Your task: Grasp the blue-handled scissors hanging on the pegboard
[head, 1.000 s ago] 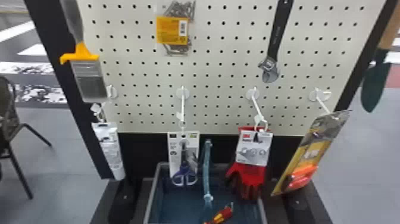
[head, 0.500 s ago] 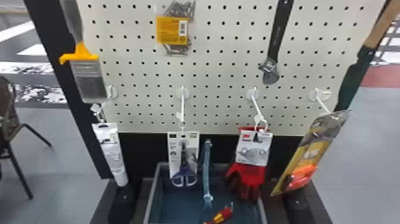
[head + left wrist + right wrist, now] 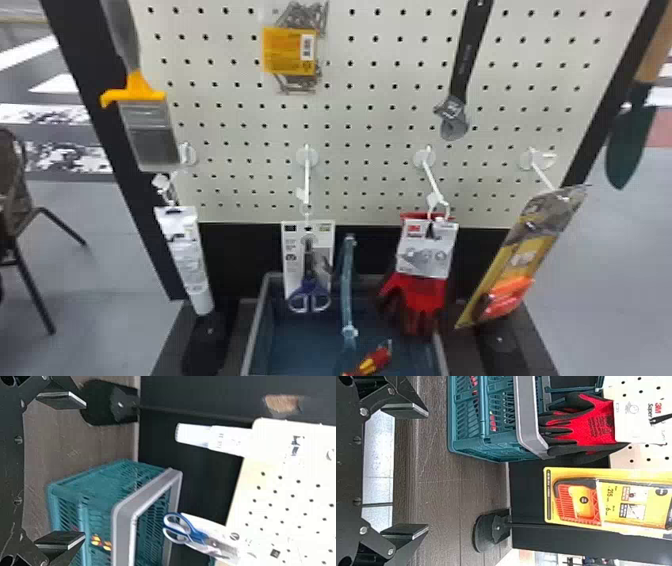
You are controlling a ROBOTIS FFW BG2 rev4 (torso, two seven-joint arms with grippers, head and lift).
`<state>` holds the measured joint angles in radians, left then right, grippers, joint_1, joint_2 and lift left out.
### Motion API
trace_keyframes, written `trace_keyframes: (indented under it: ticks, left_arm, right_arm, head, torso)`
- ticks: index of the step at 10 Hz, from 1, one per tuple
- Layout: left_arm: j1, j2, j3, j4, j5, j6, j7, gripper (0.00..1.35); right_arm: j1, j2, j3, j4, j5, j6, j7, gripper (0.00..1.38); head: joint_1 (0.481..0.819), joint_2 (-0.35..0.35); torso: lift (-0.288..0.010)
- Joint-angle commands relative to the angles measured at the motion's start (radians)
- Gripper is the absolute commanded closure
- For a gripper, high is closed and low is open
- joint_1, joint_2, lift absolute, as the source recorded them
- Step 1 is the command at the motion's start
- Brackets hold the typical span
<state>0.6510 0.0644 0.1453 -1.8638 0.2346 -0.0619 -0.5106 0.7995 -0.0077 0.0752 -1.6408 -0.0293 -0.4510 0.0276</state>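
On the pegboard, middle hook: blue-handled scissors hang carded, handles near the crate rim. Approach step, no contact. Left gripper spread wide, well short; right gripper likewise. Next: advance left, straddle handles.

pegboard | hung: blue-handled scissors; gloves; tube | floor: teal crate

Bright, even light falls across the pegboard.
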Motion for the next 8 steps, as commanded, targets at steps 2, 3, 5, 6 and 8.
trace_keyframes:
  ticks: [2, 3, 5, 6, 8]
  left_arm:
    - [-0.103, 0.002, 0.020, -0.027, -0.080, 0.094, -0.103, 0.14]
    - [-0.148, 0.002, 0.026, -0.030, -0.121, 0.114, -0.140, 0.14]
    - [-0.208, 0.005, 0.030, -0.030, -0.144, 0.137, -0.177, 0.14]
    - [-0.236, 0.014, 0.022, -0.030, -0.150, 0.157, -0.193, 0.14]
    - [-0.305, 0.048, -0.015, -0.030, -0.133, 0.223, -0.243, 0.10]
  right_arm:
    - [0.002, 0.002, 0.000, 0.000, 0.002, 0.000, 0.000, 0.27]
    - [0.000, 0.000, 0.000, 0.000, 0.000, 0.002, 0.000, 0.27]
    - [0.000, 0.002, 0.000, 0.000, 0.002, 0.002, 0.000, 0.27]
    - [0.000, 0.003, 0.000, 0.000, 0.002, 0.002, 0.000, 0.27]
    - [0.000, 0.003, 0.000, 0.000, 0.003, 0.002, 0.000, 0.27]
  head:
    - [0.549, 0.000]
    - [0.549, 0.000]
    - [0.549, 0.000]
    - [0.549, 0.000]
    - [0.549, 0.000]
  torso:
    - [-0.100]
    - [-0.100]
    - [-0.100]
    - [-0.100]
    - [-0.100]
